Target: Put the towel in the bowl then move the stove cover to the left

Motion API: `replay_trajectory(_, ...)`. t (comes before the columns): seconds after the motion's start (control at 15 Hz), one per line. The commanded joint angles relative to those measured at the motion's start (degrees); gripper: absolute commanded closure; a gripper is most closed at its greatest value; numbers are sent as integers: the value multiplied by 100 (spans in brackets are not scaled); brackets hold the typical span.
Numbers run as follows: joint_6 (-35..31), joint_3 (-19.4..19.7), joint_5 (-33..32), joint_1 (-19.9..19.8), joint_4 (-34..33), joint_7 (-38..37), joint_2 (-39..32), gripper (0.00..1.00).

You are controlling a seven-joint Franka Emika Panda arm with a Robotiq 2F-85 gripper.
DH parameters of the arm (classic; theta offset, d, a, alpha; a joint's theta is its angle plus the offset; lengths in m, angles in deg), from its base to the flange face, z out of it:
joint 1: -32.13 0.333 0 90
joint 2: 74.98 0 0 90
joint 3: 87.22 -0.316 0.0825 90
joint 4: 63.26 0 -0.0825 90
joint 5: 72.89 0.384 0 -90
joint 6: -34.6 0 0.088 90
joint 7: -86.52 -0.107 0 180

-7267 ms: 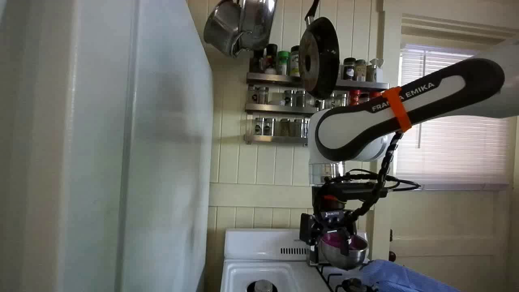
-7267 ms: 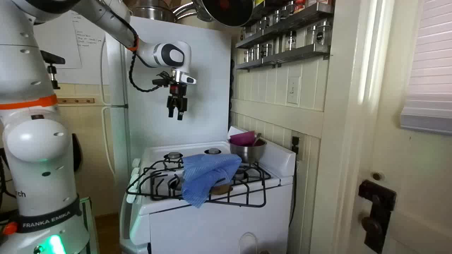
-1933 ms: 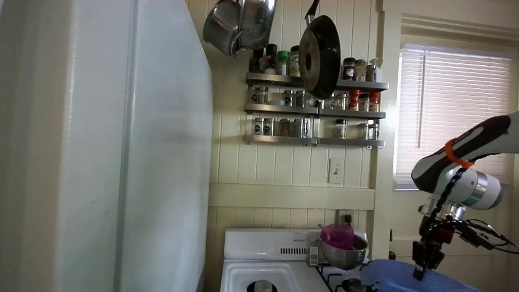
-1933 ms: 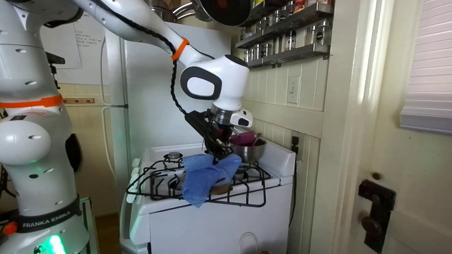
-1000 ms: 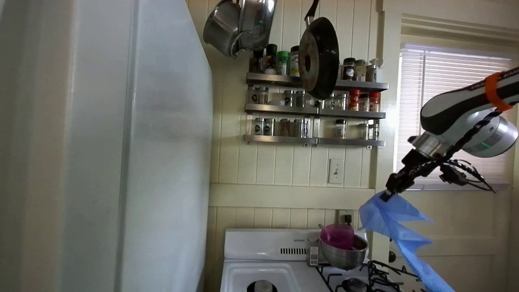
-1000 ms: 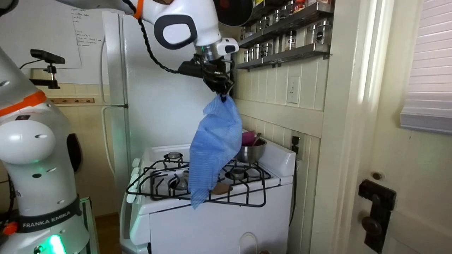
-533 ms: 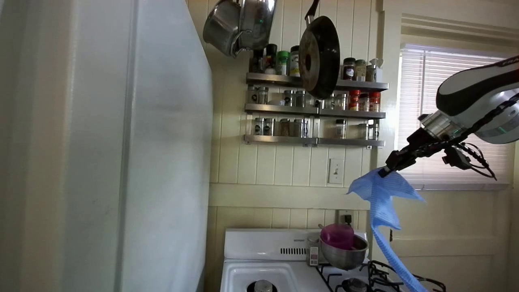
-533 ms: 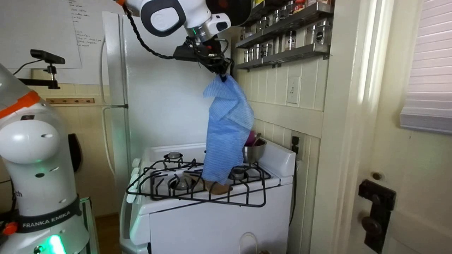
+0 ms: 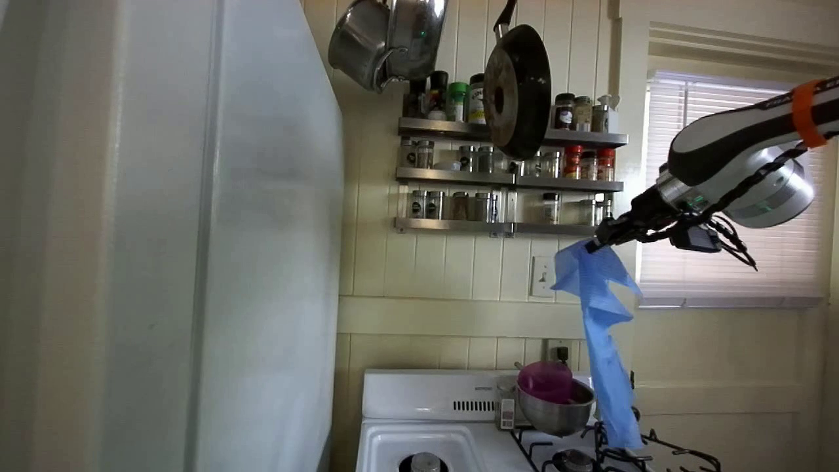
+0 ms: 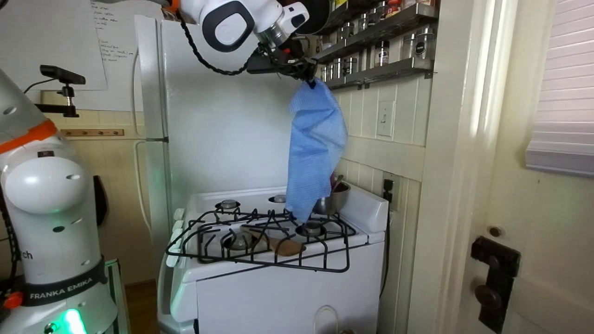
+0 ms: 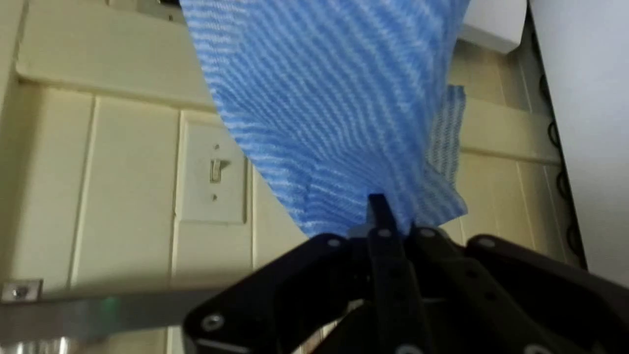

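Observation:
The blue striped towel (image 9: pixel 606 341) hangs full length from my raised gripper (image 9: pixel 593 247), which is shut on its upper end. In the wrist view the cloth (image 11: pixel 334 113) spreads out beyond the fingertips. Its lower end (image 10: pixel 301 208) reaches down close to the burner grates; whether it touches them I cannot tell. The steel bowl (image 9: pixel 556 417), with a pink item (image 9: pixel 546 382) inside, stands at the back of the stove. In an exterior view the towel partly covers the bowl (image 10: pixel 338 202). The black grate (image 10: pixel 348 253), seemingly the stove cover, lies askew over the stove.
A wooden spoon-like piece (image 10: pixel 288 247) lies under the grate bars. Spice shelves (image 10: pixel 376 72) on the wall are near the gripper's height. A dark pan (image 9: pixel 518 92) and steel pots (image 9: pixel 393 46) hang above. The fridge (image 10: pixel 222 120) stands beyond the stove.
Earlier the towel lay on the grates with the gripper above, empty. The gripper took hold of it, lifted it off, and over the last second carried it higher and toward the back wall and bowl.

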Motion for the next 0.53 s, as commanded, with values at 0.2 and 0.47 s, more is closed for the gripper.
replay_trajectory(0.2, -933, 160, 194, 758, -1087, 151, -681, 100)
replay_trajectory(0.47, -1166, 324, 175, 682, -971, 94, -910, 100)
